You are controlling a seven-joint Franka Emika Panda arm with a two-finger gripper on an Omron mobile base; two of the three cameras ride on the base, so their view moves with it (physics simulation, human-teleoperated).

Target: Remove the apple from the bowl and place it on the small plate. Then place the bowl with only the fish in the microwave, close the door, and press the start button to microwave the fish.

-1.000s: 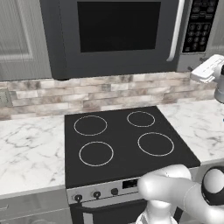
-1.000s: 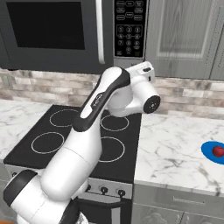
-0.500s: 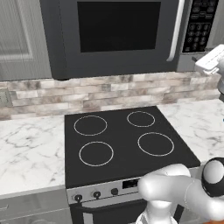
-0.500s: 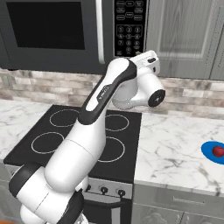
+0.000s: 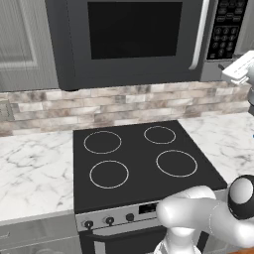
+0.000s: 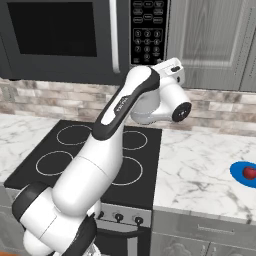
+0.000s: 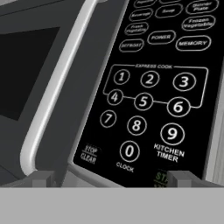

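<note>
My gripper (image 7: 109,177) is spread wide with nothing between its tips, and it is aimed straight at the black keypad panel (image 7: 153,83) of the microwave (image 5: 134,39). Directly ahead of me are the number keys; the zero key (image 7: 129,152) sits just above the midpoint of my fingertips (image 7: 43,177). The green-lettered start button (image 7: 162,176) is low and toward my right tip, half cut off behind that tip from where I look. The stop/clear key (image 7: 89,155) lies toward my left tip.

The door (image 5: 131,37) looks shut, its silver bar handle (image 7: 57,87) running up on my left. The apple (image 6: 248,172) rests on the small blue plate (image 6: 240,176) on the counter, far off to my right and below me. I cannot see the bowl or the fish; I take it they are behind the closed door.

So the step in hand is the press. To do it well I should shift slightly down and to my right until one fingertip lines up squarely with the start button, then push in straight, perpendicular to the panel. Closing my fingers first would give one blunt point and lessen the risk of the other tip brushing a neighbouring key. A short, firm push should do.
</note>
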